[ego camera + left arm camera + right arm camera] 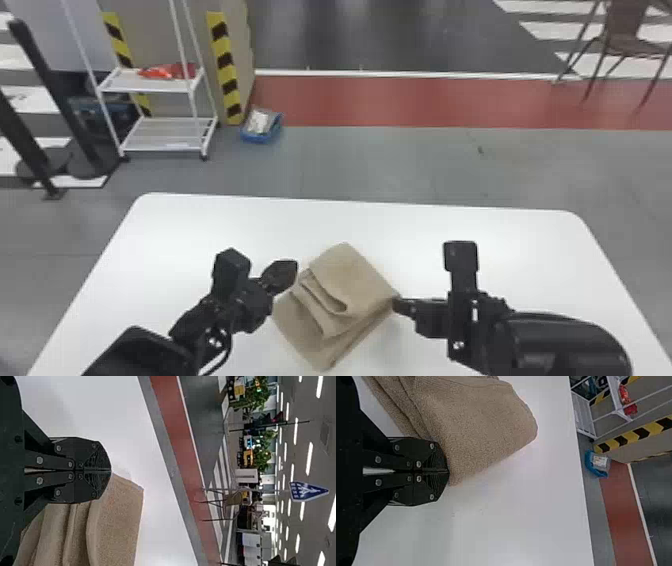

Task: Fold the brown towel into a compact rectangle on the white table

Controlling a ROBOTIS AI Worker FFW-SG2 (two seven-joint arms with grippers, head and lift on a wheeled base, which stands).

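Both the left gripper (110, 471) and right gripper (448, 471) have fingers pressed together at edges of the brown towel (352, 280), any hold unclear; it lies bunched on the white table (210, 225), apparently mid-fold, its splayed layers needing squaring next.

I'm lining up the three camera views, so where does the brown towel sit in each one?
Head view: brown towel on the near half of the white table, between left gripper and right gripper.
Left wrist view: beside and beyond the left gripper's fingertips.
Right wrist view: at the right gripper's fingertips, reaching out beyond them.
Shared landmark: the red floor strip, past the table.
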